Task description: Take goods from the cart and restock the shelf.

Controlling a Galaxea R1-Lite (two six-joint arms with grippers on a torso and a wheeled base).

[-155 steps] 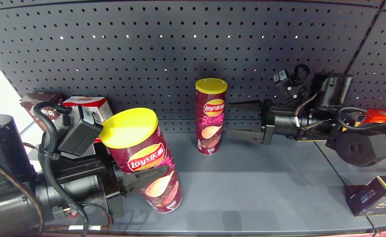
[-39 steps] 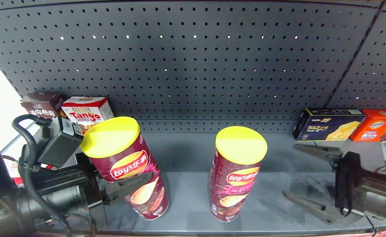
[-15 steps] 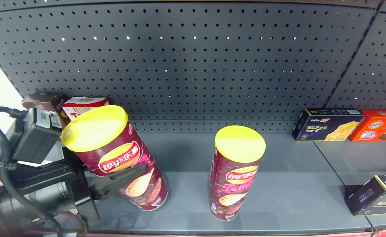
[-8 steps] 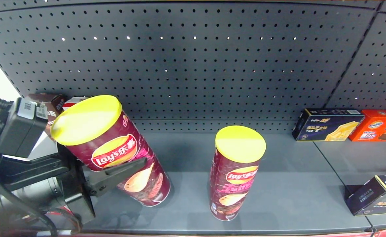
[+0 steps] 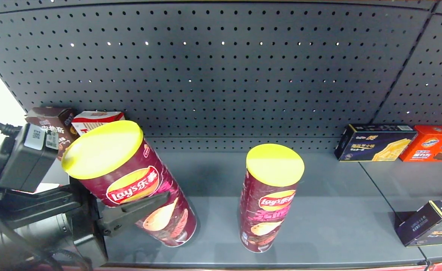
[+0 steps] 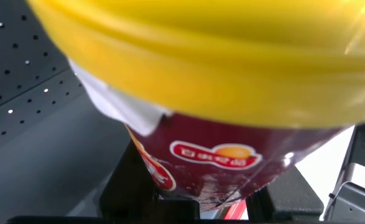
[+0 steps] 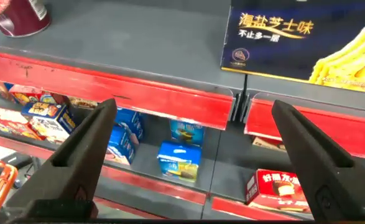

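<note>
My left gripper (image 5: pixel 149 188) is shut on a maroon chips can (image 5: pixel 123 177) with a yellow lid, at the left of the grey shelf (image 5: pixel 319 226). The can is tilted, its top leaning left and its base down at the shelf near the front edge. In the left wrist view the lid (image 6: pixel 219 56) and can body (image 6: pixel 232 162) sit close up. A second, matching can (image 5: pixel 268 203) stands upright mid-shelf, free. My right gripper (image 7: pixel 198 162) is open and holds nothing, out in front of the shelf's red rail (image 7: pixel 107 81).
A brown box (image 5: pixel 49 116) and a red-white box (image 5: pixel 96 117) stand at the back left. At the back right are a dark blue box (image 5: pixel 375 142) and an orange box (image 5: pixel 432 143). Another dark box (image 5: pixel 432 222) is front right. Lower shelves hold several goods (image 7: pixel 179 158).
The held can rose and tipped left half a second ago, then came down slightly. The standing can has moved forward in the last seconds. My right arm has drawn back out of the head view.
</note>
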